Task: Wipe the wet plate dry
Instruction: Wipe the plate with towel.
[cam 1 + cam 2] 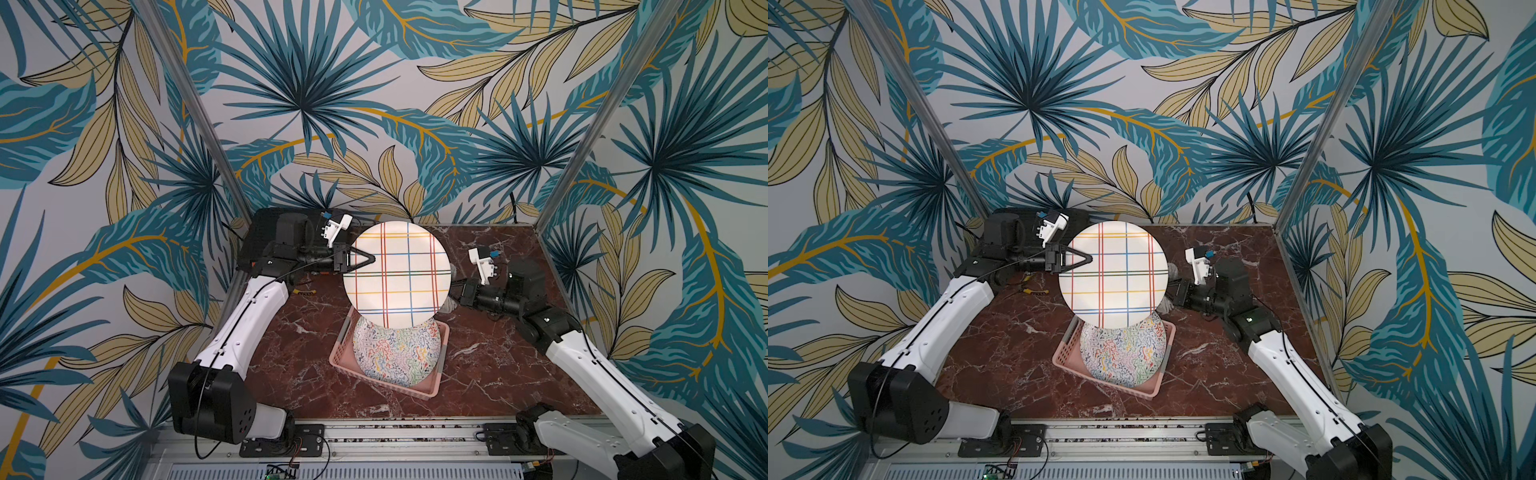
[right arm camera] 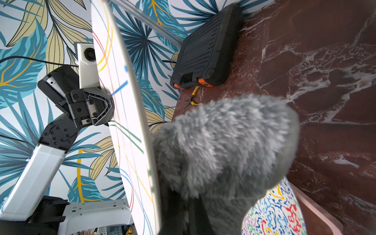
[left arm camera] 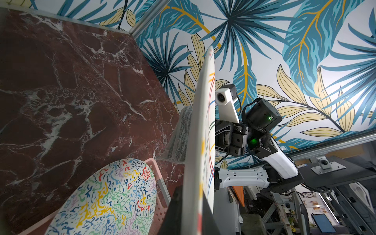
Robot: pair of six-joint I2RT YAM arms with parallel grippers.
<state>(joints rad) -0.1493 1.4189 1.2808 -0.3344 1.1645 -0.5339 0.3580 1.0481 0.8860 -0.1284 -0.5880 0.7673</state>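
The round, smooth plate (image 1: 397, 274) has thin coloured lines. The left gripper (image 1: 369, 259) pinches its rim and holds it up over a pink basket (image 1: 443, 332). The right gripper (image 1: 456, 293) squeezes a fluffy grey cloth (image 2: 223, 146) (right against the plate's back). The table (image 1: 498, 374) is red marble, and the walls (image 1: 374, 83) are leafy.

Basket (image 1: 415, 390) blocks the table's (image 1: 498, 374) middle, toolbox (image 2: 205, 46) its far-left corner; front corners open.

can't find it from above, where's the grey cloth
The grey cloth is bunched in the right gripper, against the underside of the raised striped plate; in both top views only a sliver shows past its right edge.
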